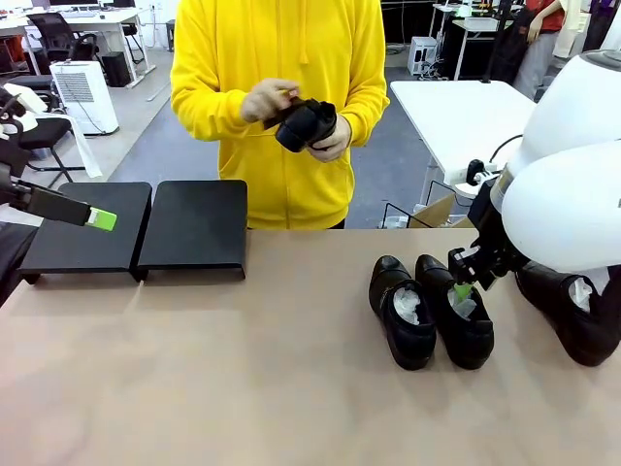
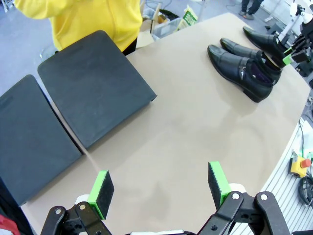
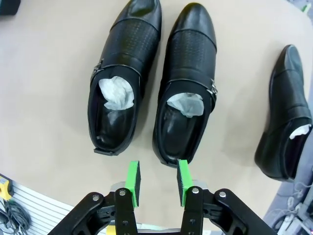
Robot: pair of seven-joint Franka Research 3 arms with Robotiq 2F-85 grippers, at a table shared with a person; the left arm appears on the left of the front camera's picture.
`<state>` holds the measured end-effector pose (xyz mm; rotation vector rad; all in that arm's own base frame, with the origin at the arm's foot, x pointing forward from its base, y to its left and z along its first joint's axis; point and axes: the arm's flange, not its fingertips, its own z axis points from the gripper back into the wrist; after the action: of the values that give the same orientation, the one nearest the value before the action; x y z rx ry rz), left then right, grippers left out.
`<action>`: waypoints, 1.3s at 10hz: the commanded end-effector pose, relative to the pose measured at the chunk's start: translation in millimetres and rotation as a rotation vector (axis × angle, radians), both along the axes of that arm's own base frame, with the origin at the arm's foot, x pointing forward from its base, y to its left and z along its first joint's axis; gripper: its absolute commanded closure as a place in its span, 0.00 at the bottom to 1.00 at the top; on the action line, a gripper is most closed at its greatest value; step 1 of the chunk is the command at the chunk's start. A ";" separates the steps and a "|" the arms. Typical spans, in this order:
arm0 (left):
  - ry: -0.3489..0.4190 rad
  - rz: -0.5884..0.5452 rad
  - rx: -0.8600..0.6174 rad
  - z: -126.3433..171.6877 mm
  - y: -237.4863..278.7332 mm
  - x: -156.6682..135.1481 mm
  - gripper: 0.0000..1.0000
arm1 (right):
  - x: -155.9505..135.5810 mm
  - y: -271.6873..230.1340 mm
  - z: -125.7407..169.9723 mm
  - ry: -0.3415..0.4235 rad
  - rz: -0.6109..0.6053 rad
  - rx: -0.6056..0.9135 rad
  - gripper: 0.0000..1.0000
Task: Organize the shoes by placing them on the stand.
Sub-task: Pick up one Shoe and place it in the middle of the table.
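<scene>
The stand point(image 1: 189, 262), two flat black platforms, is being seen at ten o'clock on the table point(image 1: 243, 379) in the front view, with the left platform point(image 1: 68, 243) and the right platform point(image 1: 194, 225) lying edge to edge. The left gripper point(image 1: 102, 218) is being seen in front of the left platform's right part, its jaws spread wide with nothing between them. Two shoes are lying side by side at two to three o'clock from the table's middle, the first shoe point(image 1: 403, 316) just beside the second shoe point(image 1: 471, 330), with toes toward twelve o'clock and white paper point(image 3: 117, 93) tucked inside. The right gripper point(image 1: 466, 283) is being held over the heel end of the second shoe. Its green pads point(image 3: 133, 183) are standing partway together with a gap between them, and nothing is being pinched; whether a pad is touching the heel cannot be told. A third shoe point(image 1: 572, 320) is lying at three o'clock of the pair, apart from it and partly covered by the right arm point(image 1: 572, 194). A fourth shoe point(image 1: 306, 124) is being held off the table at twelve o'clock by the person, one hand point(image 1: 267, 100) on top and the other hand point(image 1: 335, 144) underneath
</scene>
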<state>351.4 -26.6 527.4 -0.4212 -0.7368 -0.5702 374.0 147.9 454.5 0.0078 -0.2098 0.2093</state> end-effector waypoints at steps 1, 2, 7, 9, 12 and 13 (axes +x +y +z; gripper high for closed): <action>-0.005 -0.018 -0.006 -0.9 2.2 1.1 0.00 | 5.3 18.6 -2.9 -0.015 -0.084 0.004 0.57; -0.005 -0.018 -0.006 -0.9 2.2 1.1 0.00 | 7.5 26.7 -9.1 -0.019 -0.097 0.020 0.57; -0.005 -0.018 -0.006 -0.9 2.2 1.1 0.00 | 30.2 47.1 -45.4 0.056 -0.108 0.048 0.57; -0.005 -0.018 -0.006 -0.9 2.2 1.1 0.00 | 34.8 49.7 -58.2 0.082 -0.118 0.052 0.57; -0.005 -0.018 -0.006 -0.9 2.2 1.1 0.00 | 43.1 49.0 -72.0 0.092 -0.148 0.018 0.57; -0.005 -0.018 -0.006 -0.9 2.2 1.1 0.00 | 45.3 50.0 -78.2 0.100 -0.151 0.025 0.57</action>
<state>351.4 -26.5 527.4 -0.4212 -0.7366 -0.5701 410.4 191.2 377.2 0.0394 -0.0995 0.0880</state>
